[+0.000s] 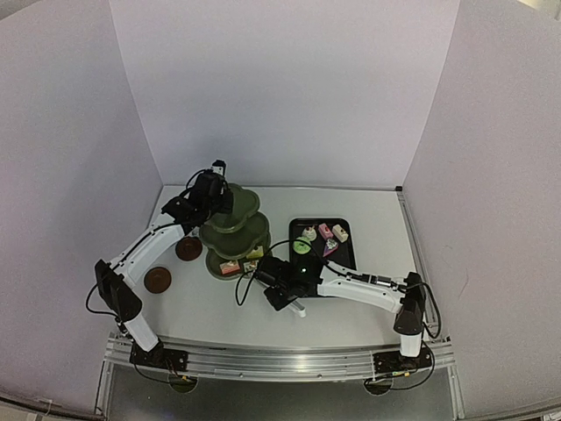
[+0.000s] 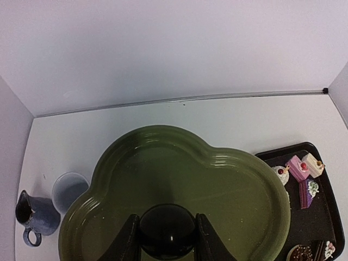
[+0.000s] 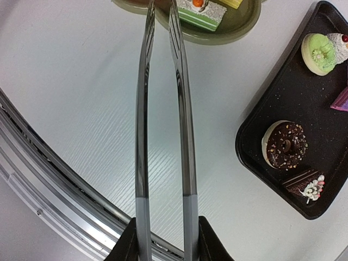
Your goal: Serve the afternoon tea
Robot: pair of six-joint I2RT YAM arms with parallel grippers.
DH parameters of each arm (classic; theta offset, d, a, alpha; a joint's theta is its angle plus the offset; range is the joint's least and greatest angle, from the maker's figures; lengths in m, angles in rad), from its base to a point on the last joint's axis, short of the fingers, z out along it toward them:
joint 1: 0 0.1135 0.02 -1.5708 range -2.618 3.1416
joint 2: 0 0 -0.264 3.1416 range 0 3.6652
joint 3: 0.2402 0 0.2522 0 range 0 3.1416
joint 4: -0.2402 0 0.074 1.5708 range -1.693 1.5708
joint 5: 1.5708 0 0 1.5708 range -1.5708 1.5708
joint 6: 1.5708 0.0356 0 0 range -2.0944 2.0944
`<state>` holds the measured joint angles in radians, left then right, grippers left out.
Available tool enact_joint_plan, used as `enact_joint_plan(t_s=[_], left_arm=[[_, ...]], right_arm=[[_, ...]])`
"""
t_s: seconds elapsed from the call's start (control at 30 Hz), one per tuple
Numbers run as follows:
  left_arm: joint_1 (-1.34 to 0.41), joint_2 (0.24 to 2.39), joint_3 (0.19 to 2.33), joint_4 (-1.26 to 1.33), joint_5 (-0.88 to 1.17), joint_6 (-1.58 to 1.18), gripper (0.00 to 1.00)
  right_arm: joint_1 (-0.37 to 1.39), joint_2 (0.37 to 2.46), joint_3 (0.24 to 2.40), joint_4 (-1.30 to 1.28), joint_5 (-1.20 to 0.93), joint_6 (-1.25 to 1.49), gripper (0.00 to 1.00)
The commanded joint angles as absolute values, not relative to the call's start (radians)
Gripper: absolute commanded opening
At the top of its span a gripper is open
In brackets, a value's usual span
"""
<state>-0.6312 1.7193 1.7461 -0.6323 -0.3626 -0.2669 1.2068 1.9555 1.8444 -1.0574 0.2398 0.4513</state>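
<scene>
The stand (image 2: 179, 174) is gripped from above: the left claw (image 2: 167, 238) is clenched on the dark knob (image 2: 166, 220) at its top, with a finger pressed to each side. Left of the stand, a pale cup (image 2: 69, 190) and a dark-blue jug (image 2: 33, 216) are seen just beside each other. A saucer (image 1: 188, 249) and a second saucer (image 1: 159, 280) lie near the left arm, apart from the stand.

The right claw (image 3: 166, 242) is clenched on the tongs (image 3: 142, 136). Their blades are stretched over bare table (image 3: 70, 109) to the rim of the lowest tier (image 3: 239, 27), where a layered slice (image 3: 202, 12) sits just beside the tips (whether anything is pinched there cannot be told). On the tray (image 3: 255, 125) to the right, a chocolate ring (image 3: 284, 144) and a green cake (image 3: 318, 51) are laid.
</scene>
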Motion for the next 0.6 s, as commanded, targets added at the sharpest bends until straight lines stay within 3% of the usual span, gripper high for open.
enact_joint_plan(t_s=[0.0,0.5,0.57], left_arm=[[-0.666,1.717,1.82,-0.665,-0.506,-0.385,0.0],[-0.69,1.806,1.961,-0.766,-0.541,-0.484,0.0],[-0.69,1.802,1.955,-0.765,-0.523,-0.483,0.09]], right_arm=[[1.204,1.874,1.827,-1.023,0.261,0.47,0.28],[1.203,1.858,1.81,-1.009,0.272,0.466,0.27],[1.202,1.854,1.803,-1.007,0.273,0.468,0.27]])
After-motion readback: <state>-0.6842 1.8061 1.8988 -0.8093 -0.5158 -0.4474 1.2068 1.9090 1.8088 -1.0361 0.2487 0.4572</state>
